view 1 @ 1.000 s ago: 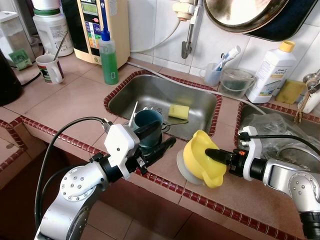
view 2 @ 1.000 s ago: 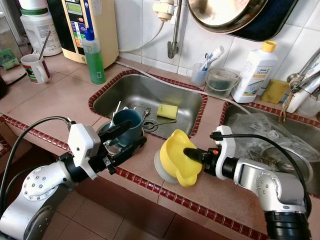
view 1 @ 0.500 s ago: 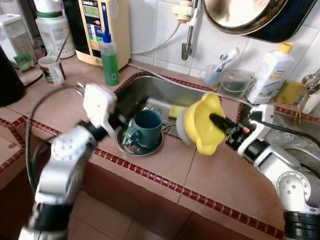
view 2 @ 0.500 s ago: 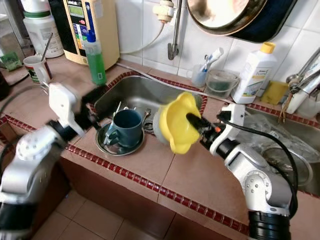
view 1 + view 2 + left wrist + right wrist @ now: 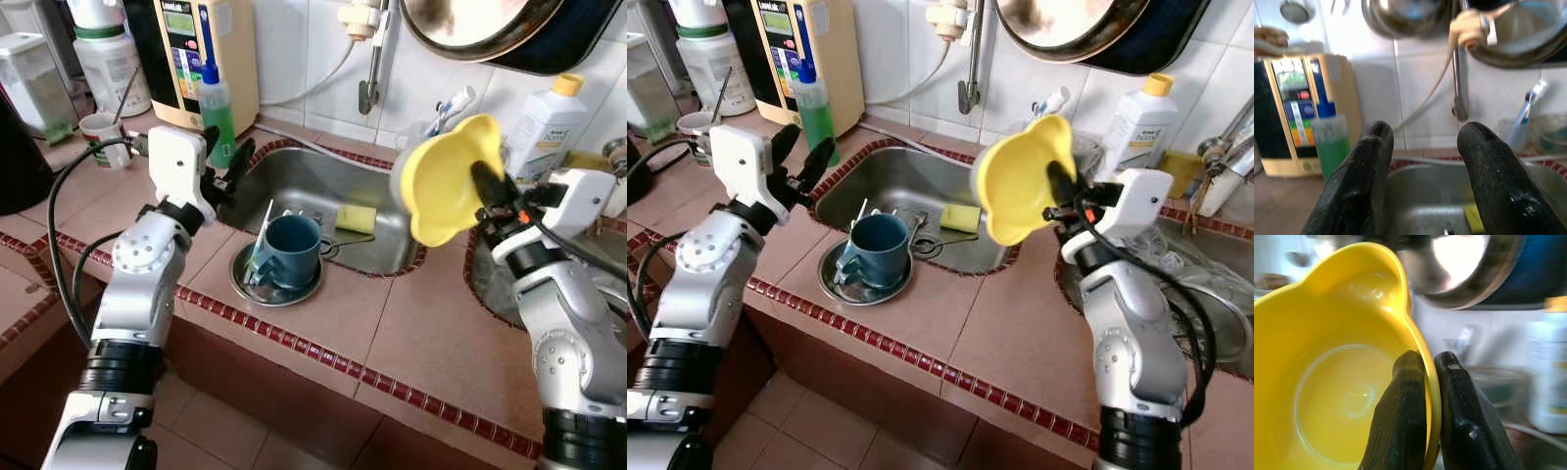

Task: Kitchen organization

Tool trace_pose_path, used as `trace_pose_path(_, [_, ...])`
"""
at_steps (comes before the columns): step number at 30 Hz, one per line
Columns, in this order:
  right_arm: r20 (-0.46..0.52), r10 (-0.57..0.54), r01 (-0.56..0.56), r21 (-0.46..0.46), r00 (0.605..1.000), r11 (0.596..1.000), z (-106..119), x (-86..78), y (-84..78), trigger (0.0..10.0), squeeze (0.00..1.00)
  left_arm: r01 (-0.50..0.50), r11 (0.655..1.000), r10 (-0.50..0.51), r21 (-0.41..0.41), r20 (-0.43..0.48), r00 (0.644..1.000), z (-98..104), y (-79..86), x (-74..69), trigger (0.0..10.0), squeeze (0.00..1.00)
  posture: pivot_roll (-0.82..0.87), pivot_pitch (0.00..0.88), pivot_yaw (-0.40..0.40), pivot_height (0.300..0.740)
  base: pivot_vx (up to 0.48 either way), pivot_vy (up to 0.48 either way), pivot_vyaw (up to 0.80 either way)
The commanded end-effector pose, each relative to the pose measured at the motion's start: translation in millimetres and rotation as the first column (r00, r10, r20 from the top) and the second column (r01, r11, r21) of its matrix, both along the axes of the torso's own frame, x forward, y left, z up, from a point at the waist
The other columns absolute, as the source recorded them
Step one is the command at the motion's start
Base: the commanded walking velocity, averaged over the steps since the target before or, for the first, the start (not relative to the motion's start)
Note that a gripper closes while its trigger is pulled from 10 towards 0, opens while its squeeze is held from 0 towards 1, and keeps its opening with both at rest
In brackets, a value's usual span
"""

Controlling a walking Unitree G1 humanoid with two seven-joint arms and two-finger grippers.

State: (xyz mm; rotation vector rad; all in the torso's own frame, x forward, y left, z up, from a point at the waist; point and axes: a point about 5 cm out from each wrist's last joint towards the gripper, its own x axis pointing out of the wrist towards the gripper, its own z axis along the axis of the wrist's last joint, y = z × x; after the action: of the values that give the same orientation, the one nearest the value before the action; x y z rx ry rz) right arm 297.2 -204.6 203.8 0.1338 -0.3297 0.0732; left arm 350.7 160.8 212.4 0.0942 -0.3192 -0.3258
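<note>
One yellow bowl (image 5: 441, 181) is pinched by its rim in the right gripper (image 5: 1429, 382), aloft at two o'clock from the teal cup (image 5: 291, 247) on the counter (image 5: 313, 176). Its mouth faces sideways, axis roughly level. Advise levelling before set-down. Left gripper (image 5: 1422, 166) is spread wide, empty.

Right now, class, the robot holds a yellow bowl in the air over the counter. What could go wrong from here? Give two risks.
1. The right gripper pinches the yellow bowl only by its thin rim, tilted on its side; it might slip and drop onto the counter or into the sink.
2. The left gripper hangs open beside the green soap bottle; a careless swing could topple it.
</note>
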Motion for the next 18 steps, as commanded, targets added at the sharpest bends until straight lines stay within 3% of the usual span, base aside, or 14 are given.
trace_pose_path(1, [0.037,-0.014,0.014,-0.01,0.999,1.0,3,-1.7,3.4,10.0,0.0,0.006,1.0,-0.006,-0.008,-0.016,1.0,-4,-0.8,1.0,10.0,0.0,-0.1,0.0,0.013,0.74,0.0,0.0,0.0])
trace_pose_path(9, [0.168,-0.058,0.077,-0.109,0.984,0.991,14,-8.3,8.8,10.0,0.0,0.021,0.999,-0.024,-0.034,-0.075,0.997,-8,7.7,6.2,10.0,0.0,-0.11,0.0,0.016,0.74,0.0,0.0,0.0])
trace_pose_path(14, [0.184,-0.069,0.095,-0.138,0.981,0.986,16,-8.7,7.5,10.0,0.0,0.019,0.999,-0.023,-0.046,-0.083,0.996,-9,9.1,6.3,10.0,0.0,-0.11,0.0,0.014,0.74,0.0,0.0,0.0])
trace_pose_path(18, [0.162,-0.094,0.118,-0.144,0.982,0.983,7,-7.7,3.7,10.0,0.0,-0.009,0.998,0.002,-0.067,-0.101,0.995,-21,11.7,4.2,10.0,0.0,-0.11,0.0,0.004,0.74,0.0,0.0,0.0])
